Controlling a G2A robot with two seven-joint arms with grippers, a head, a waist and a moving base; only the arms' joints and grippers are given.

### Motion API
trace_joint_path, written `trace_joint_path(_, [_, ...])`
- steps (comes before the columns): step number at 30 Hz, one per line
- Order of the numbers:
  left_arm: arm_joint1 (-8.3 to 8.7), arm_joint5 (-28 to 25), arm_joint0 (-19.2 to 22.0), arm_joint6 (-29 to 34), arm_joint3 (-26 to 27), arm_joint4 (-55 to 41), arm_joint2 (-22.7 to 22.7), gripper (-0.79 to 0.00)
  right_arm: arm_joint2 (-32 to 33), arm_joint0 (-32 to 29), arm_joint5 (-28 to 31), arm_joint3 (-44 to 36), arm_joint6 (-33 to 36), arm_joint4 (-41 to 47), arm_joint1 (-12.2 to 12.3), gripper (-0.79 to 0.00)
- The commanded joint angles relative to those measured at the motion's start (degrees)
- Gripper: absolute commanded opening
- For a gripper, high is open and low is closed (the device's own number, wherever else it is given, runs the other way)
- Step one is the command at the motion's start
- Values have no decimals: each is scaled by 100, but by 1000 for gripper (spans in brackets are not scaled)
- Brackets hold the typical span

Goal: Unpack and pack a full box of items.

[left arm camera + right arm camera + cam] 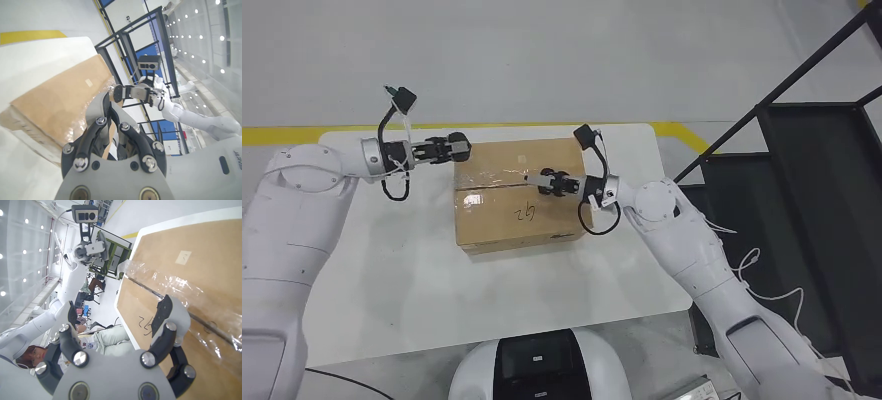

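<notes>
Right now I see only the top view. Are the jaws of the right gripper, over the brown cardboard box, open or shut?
Observer: Open. The right gripper holds its jaws wide apart over the brown cardboard box.
Operator: Does the clear plastic tape lie flat?
Observer: No. It is wrinkled along the seam, and its end sticks out loose at the box's edge.
Operator: And the left gripper?
Observer: Its jaws are shut, close to that edge.

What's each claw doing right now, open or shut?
Left claw: shut, nothing visible in it, by the box.
Right claw: open, over the box's taped seam.
</notes>
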State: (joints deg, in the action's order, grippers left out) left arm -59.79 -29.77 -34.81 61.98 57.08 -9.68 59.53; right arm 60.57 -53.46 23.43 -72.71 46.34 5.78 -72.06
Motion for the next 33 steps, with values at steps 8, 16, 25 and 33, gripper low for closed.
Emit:
trace_joint_path(8, [7,-44,-227,-290,104,206,-19,0,37,-56,-31,-106,-31,-63,21,0])
trace_joint_path(16, [-33,-349,-69,149,-90,20,-129,0,89,-108,-152,-164,-24,-113,48,0])
trace_joint_path(25, [-66,-721,-74,509,-54,-258,-245,0,58,-92,-151,-133,-19,-76,45,0])
trace_joint_path(33, [-86,-667,-27,586,12,47,-486,0,66,-86,-135,-102,-20,-87,52,0])
